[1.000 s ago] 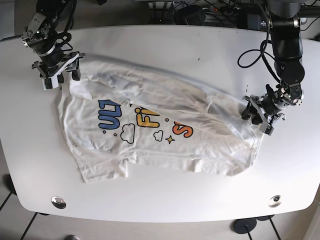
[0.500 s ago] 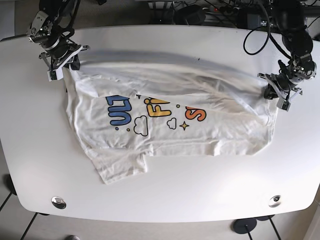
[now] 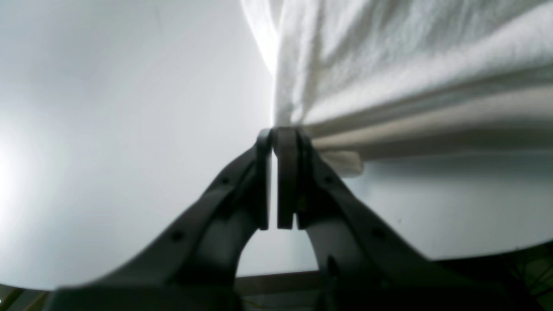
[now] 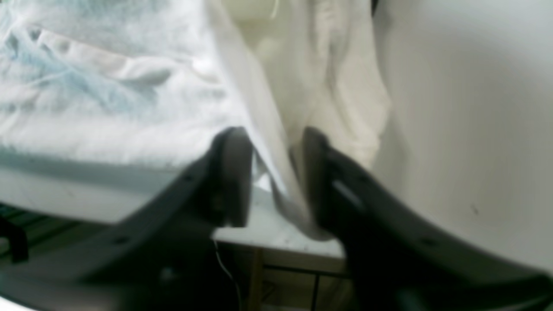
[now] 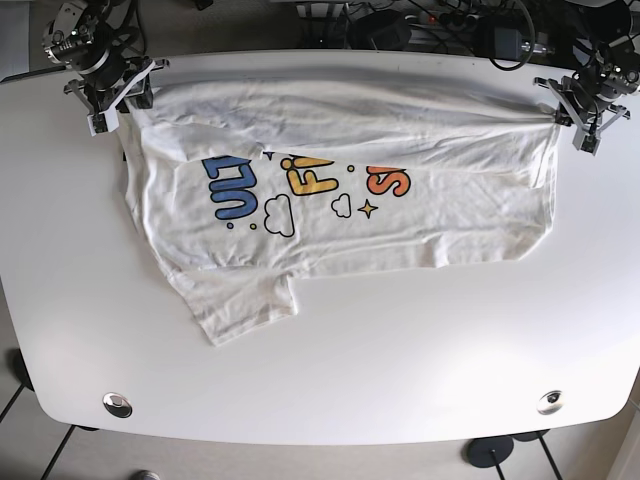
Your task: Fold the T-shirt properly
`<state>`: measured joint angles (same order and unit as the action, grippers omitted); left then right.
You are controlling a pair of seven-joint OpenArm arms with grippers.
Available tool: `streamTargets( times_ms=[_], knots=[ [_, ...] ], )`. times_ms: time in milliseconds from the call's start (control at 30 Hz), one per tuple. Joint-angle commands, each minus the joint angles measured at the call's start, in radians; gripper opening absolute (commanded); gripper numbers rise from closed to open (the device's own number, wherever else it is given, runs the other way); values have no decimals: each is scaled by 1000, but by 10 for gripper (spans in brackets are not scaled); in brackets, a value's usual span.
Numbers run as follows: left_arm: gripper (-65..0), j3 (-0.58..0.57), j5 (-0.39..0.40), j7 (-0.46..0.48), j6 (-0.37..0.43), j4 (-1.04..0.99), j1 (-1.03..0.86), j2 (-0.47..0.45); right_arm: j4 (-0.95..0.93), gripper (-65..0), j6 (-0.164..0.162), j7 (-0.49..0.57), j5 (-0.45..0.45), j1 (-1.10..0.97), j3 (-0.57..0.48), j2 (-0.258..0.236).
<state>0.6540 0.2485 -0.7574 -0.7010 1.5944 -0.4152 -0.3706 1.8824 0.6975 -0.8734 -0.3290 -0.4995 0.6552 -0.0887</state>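
The white T-shirt (image 5: 340, 230) with a colourful print lies face up across the table, its far edge stretched between both grippers. My left gripper (image 5: 583, 110) is at the far right, shut on the shirt's corner; in the left wrist view the left gripper (image 3: 276, 134) pinches a thin fold of the T-shirt (image 3: 389, 65). My right gripper (image 5: 113, 98) is at the far left corner. In the right wrist view the right gripper (image 4: 274, 172) has its jaws apart, and a fold of the T-shirt (image 4: 268, 129) hangs between them against one finger.
The white table (image 5: 400, 380) has rounded corners, and both grippers are close to its far edge. Two metal fittings sit near the front edge, one on the left (image 5: 117, 404) and one on the right (image 5: 549, 402). Cables and equipment (image 5: 400, 25) lie behind the table.
Both grippers have moved toward the far edge of the table, dragging the shirt's far edge with them. The shirt now lies flatter and more stretched.
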Motion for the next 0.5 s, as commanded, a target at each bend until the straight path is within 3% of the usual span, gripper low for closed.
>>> streamTargets(
  times_ms=[33, 133, 267, 333, 500],
  knots=[
    [-650, 43, 2, 9, 3, 47, -12, -20, 55, -317, 1, 16, -11, -23, 7, -12],
    [-650, 74, 2, 9, 3, 117, -9, -20, 125, -209, 1, 20, -32, -41, 7, -9],
    [-637, 62, 8, 9, 3, 189, 22, -23, 128, -176, 1, 16, -137, 17, 33, -18],
    [-597, 40, 2, 9, 3, 191, 97, -21, 96, -181, 1, 16, -101, 104, 21, -18],
    [-596, 14, 1, 9, 3, 188, 223, 8, -17, -182, 1, 16, 34, 328, -85, -13]
  ],
)
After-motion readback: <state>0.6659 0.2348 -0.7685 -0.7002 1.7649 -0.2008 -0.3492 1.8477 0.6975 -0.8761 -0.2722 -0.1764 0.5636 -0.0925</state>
